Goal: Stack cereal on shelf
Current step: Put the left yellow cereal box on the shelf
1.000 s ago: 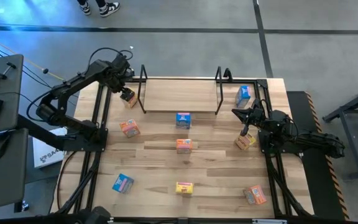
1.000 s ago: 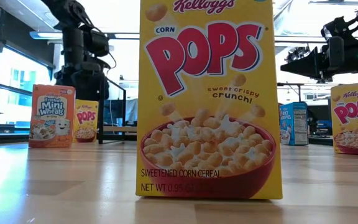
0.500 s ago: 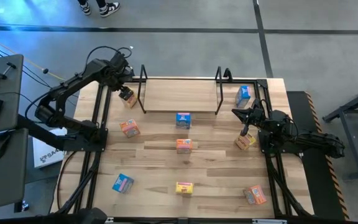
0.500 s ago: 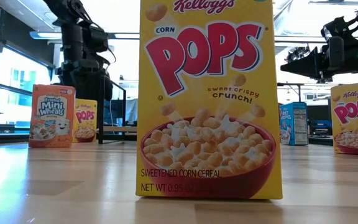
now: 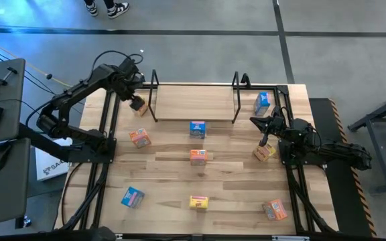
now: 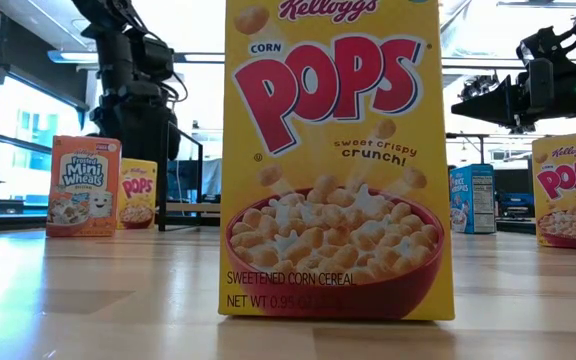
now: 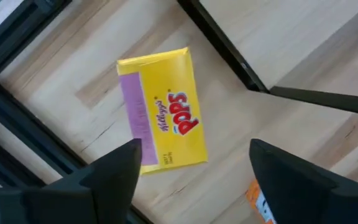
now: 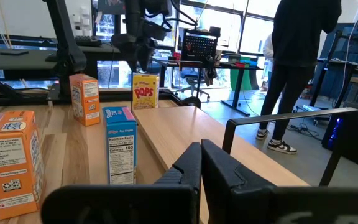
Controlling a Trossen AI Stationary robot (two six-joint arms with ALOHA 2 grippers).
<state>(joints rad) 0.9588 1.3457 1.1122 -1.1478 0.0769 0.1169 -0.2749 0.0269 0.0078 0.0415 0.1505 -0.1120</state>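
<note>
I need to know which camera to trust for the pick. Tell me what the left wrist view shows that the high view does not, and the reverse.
Only the left wrist view shows the Corn Pops box close up, with its printed front legible, framed between the left gripper's open fingers. Only the high view shows the whole table, the shelf, the other cereal boxes, and the right gripper hanging near the table's right edge. Both show that box just outside the shelf's left upright.

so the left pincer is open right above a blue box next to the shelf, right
Not quite: the box is yellow, a Pops box, not blue. The left wrist view shows it between the open left pincer fingers, beside the shelf upright.
</note>
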